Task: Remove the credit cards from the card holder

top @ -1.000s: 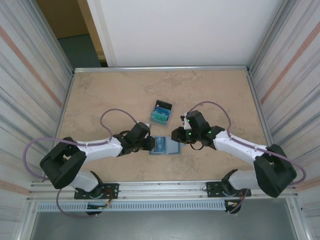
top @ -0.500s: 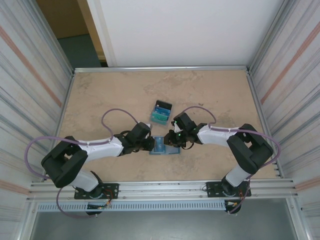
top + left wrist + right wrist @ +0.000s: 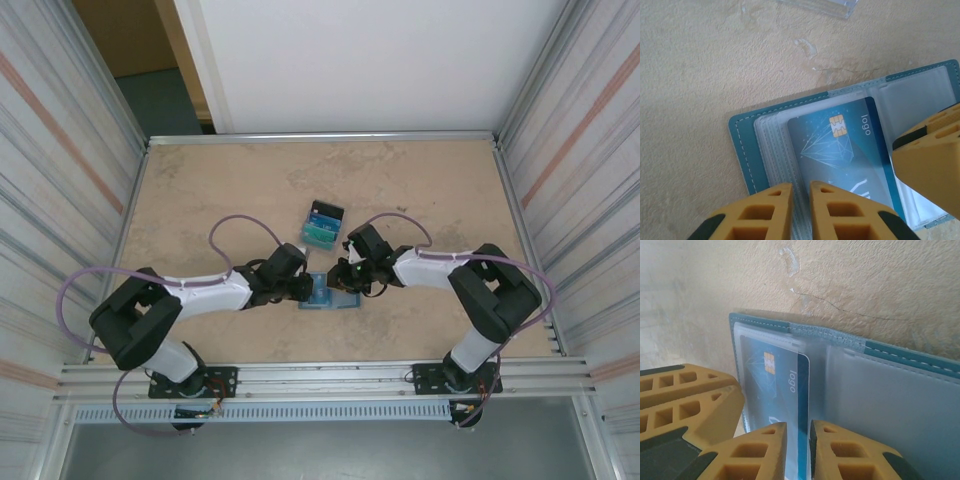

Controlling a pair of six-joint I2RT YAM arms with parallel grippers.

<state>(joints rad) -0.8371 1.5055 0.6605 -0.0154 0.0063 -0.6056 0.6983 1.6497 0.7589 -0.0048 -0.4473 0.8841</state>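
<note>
Open holder (image 3: 322,296) at worktop (image 3: 230,190) lower centre, edges well apart; tray (image 3: 323,224) just above. Card (image 3: 840,150) in left pocket. Left gripper (image 3: 800,187) nearly together over holder; right gripper (image 3: 797,426) nearly together at card edge, grip unclear.

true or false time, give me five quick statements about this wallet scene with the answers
1. The card holder lies open on the table. True.
2. A blue credit card with a gold chip lies inside it. True.
3. The holder's other half shows a second card. False: its clear pocket looks empty.
4. The clear tray sits nearer the arm bases than the holder. False: it lies beyond the holder.
5. The left gripper has its jaws wide apart. False: only a narrow gap.
</note>
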